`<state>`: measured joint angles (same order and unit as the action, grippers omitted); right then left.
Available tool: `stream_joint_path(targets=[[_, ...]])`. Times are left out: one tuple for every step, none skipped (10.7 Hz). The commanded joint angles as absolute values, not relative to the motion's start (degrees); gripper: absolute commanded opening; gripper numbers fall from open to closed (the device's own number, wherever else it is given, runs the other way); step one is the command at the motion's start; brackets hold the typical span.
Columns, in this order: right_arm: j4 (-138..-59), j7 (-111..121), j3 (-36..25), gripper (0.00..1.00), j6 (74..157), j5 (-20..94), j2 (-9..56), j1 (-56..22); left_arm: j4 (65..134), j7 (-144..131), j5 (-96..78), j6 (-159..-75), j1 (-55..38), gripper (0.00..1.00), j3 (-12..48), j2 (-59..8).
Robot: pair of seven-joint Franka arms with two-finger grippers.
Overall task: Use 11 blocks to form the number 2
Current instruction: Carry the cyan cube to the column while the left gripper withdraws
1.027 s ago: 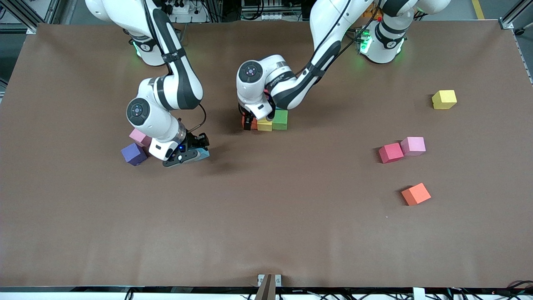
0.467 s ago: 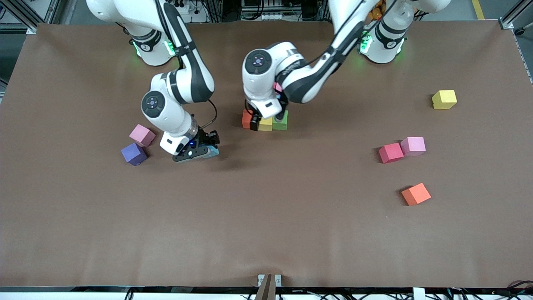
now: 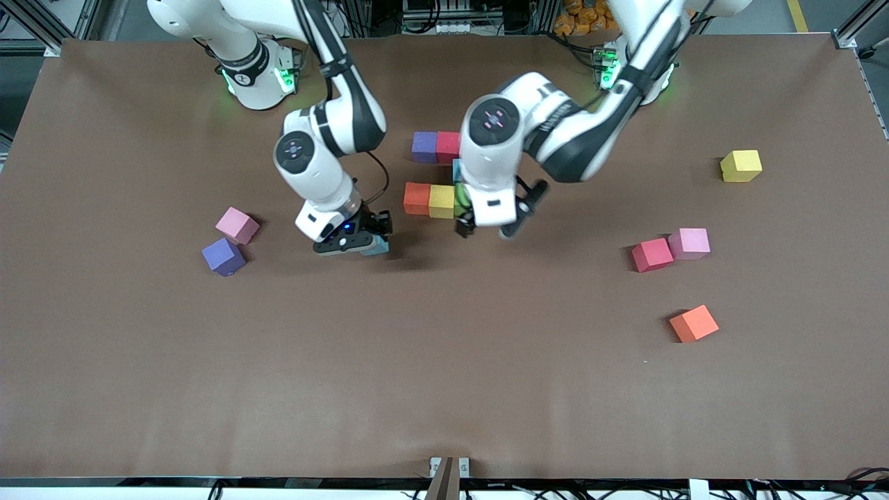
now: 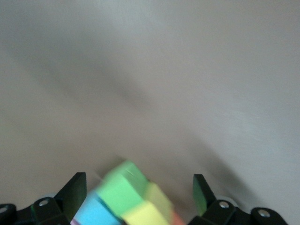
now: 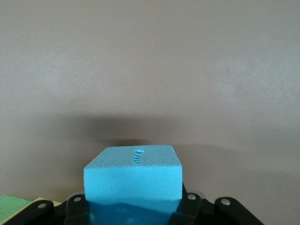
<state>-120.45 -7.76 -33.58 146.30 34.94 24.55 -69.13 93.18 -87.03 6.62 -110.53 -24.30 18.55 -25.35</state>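
Digit 2 partly built; the right tool carried a blue cube toward it.

Across the front view: pink cube [image 3: 237,225] and purple cube [image 3: 223,256] lay loose on the desk [image 3: 139,361]; the right tool [image 3: 351,243] was clenched on the blue cube [image 3: 378,244], now nearer the digit [image 3: 435,173] than a second ago. Seven cubes seemed placed, seven not. The left tool [image 3: 493,223], spread wide and empty, had lifted off the red-orange cube. Red [image 3: 651,254], pink [image 3: 688,243], orange [image 3: 693,323] and yellow [image 3: 740,165] cubes stayed put.
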Motion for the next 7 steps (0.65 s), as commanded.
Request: stream_joint_path(targets=[[-118.7, -14.8, -34.3, 0.13, 148.9, 35.8, 28.3, -73.3, 96.9, -70.4, 7.7, -107.8, -16.8, 1.00, 19.7, -21.1], [-117.8, -17.1, -34.3, 0.13, 148.8, 35.7, 29.4, -74.2, 98.8, -64.2, 8.9, -107.8, -14.0, 1.00, 19.8, -20.0], [-117.3, -19.1, -34.3, 0.13, 148.9, 35.7, 30.7, -75.0, 101.1, -58.9, 11.1, -108.5, -11.9, 1.00, 19.8, -18.6], [-117.0, -21.2, -34.3, 0.13, 149.1, 35.7, 31.7, -76.1, 104.1, -55.1, 11.8, -110.8, -10.0, 1.00, 19.8, -17.2], [-116.6, -22.8, -34.3, 0.12, 149.7, 35.7, 32.4, -76.9, 106.9, -52.2, 11.8, -113.7, -7.8, 1.00, 19.9, -15.8], [-116.7, -23.9, -34.3, 0.12, 150.3, 35.7, 33.0, -78.0, 109.3, -49.6, 11.8, -115.8, -6.5, 1.00, 19.8, -15.1], [-116.7, -25.1, -34.3, 0.12, 150.5, 35.7, 33.8, -78.8, 110.6, -47.7, 11.8, -116.5, -5.0, 1.00, 19.8, -14.8]])
